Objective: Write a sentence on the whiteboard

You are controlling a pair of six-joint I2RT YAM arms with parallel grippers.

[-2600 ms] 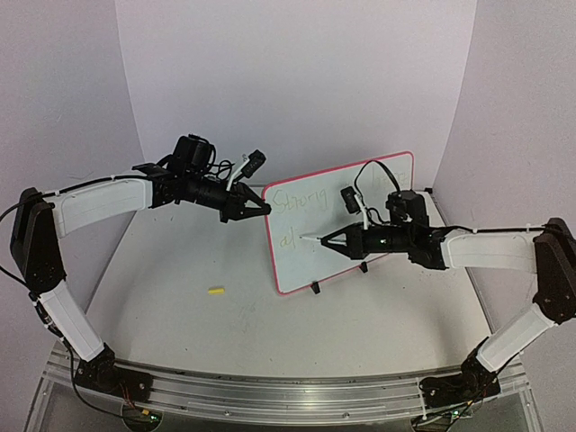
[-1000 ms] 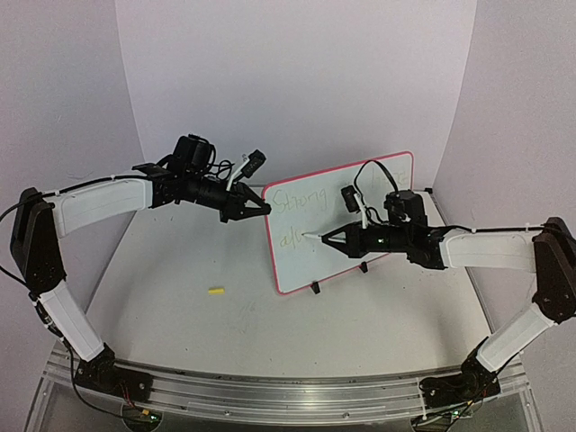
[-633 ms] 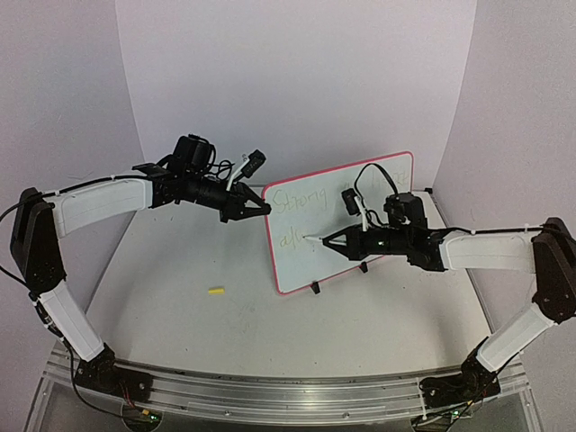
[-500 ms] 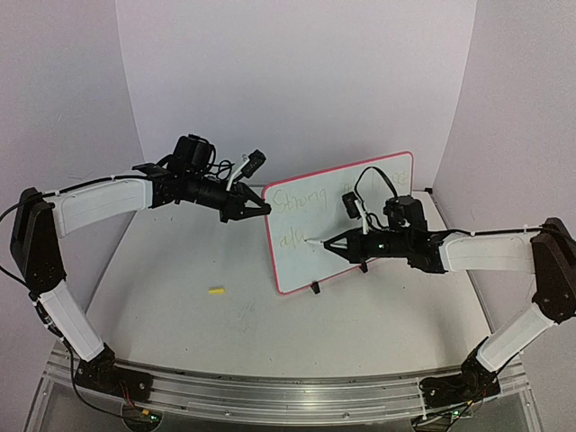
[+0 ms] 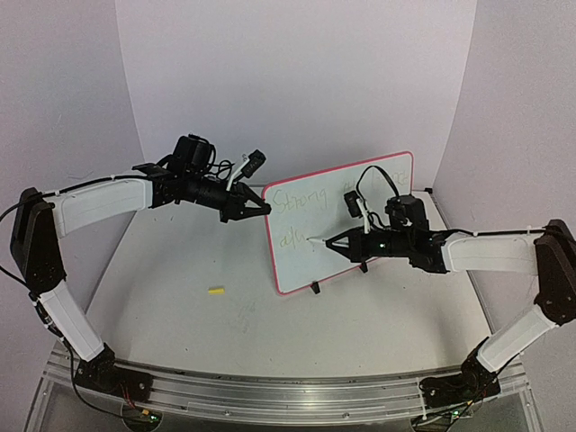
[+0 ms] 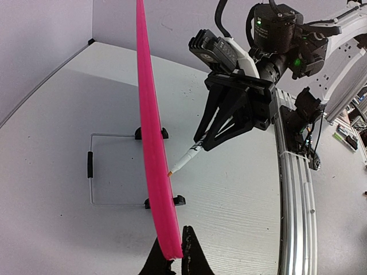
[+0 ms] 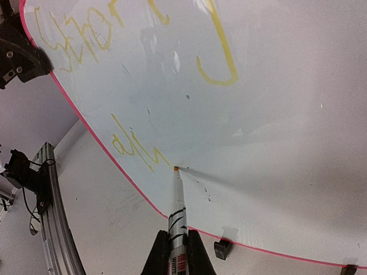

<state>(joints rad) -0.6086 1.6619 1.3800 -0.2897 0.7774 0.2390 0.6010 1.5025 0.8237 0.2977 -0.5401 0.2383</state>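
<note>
Two grips are sharing this stroke: I am bracing the whiteboard (image 5: 301, 270), standing on the table (image 5: 180, 315), with the left gripper (image 5: 264, 208) pinched on its rim, and aiming for light, even pressure from the marker (image 7: 177, 201) clamped in the right gripper (image 5: 328, 240), extending the sentence (image 7: 133, 143).

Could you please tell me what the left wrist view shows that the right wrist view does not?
Only the left wrist view: the white board with a pink-red rim edge-on, its thin wire stand behind, and the right gripper from outside. Only the right wrist view: the board's face with yellow-green cursive handwriting. Both: the white marker pen shut in the right gripper, tip at the board, and the left gripper clamped on the rim.
</note>
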